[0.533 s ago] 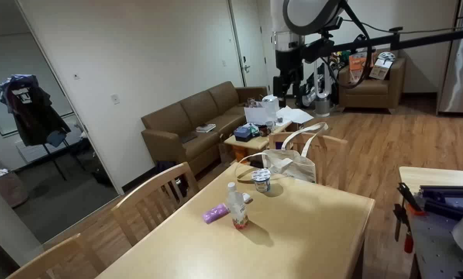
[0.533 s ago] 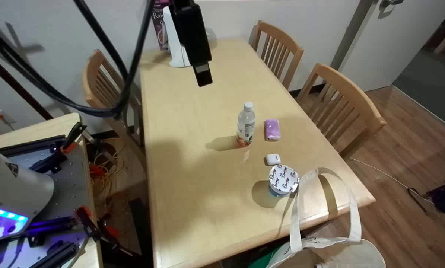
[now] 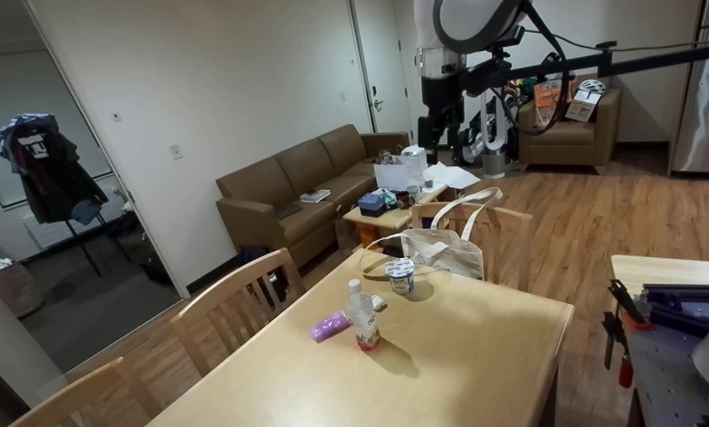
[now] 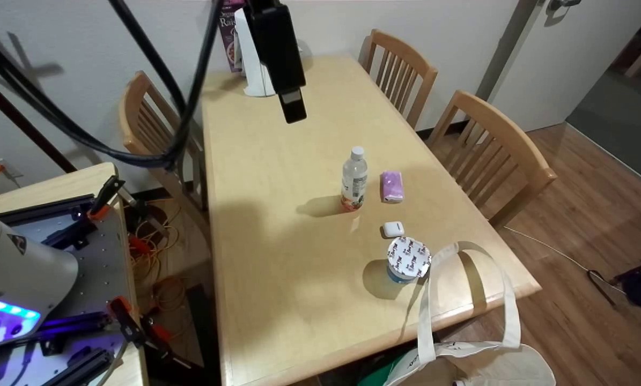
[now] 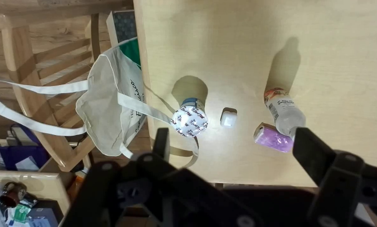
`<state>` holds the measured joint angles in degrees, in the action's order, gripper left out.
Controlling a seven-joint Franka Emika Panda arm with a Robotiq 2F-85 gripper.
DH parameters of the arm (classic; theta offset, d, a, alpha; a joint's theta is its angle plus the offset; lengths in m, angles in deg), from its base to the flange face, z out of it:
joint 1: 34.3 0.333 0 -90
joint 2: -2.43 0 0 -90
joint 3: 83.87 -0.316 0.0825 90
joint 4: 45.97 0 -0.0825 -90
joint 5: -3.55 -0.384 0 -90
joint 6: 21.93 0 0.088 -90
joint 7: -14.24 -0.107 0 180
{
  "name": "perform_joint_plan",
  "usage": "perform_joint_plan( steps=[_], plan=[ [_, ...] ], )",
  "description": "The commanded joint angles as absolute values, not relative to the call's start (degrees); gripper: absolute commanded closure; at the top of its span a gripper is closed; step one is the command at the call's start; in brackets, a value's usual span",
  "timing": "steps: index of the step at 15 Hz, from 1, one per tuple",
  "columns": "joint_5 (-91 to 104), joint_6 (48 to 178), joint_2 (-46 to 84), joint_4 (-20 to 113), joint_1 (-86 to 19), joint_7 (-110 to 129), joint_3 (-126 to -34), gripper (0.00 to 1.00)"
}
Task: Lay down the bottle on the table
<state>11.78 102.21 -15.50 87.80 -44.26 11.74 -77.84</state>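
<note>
A wood floor [image 3: 597, 219] runs through the room, and past the far end of the table [image 4: 277, 161] I can see a brown sofa [image 3: 307, 172] set along the wall [image 3: 212, 77]. The table itself is light wood with a smooth top. Wooden chairs [image 3: 235, 280] stand along its long sides, two of them on one side, with another at its short end. A cloth bag [image 5: 101, 110] is just off that short end of the table, one strap [image 5: 138, 105] reaching over the top. The robot's gripper [image 5: 232, 142] hangs well above the table, its fingers [image 5: 311, 154] spread wide with a broad gap between them. The bottle [image 4: 354, 179], clear with a reddish bottom, stands upright on the table, well in from the edges. A foil-topped cup [image 5: 190, 121] sits on the table near the bag's end. A purple packet [image 4: 392, 186] lies toward the table's two-chair side. The smallest, a white case [image 4: 393, 229], rests on the table nearer its bag end than the packet.
</note>
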Motion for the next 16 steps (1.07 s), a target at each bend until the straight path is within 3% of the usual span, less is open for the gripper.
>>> perform_joint_plan(
  steps=[1,6,12,16],
  plan=[
    [12.6,103.9,-14.6,85.9,-41.7,16.7,-78.4,0.00],
    [18.1,108.1,-9.4,78.5,-38.7,14.5,-83.4,0.00],
    [27.0,95.8,3.5,64.1,-35.7,14.2,-86.9,0.00],
    [24.3,97.2,2.2,66.8,-34.8,14.8,-85.8,0.00]
  ],
)
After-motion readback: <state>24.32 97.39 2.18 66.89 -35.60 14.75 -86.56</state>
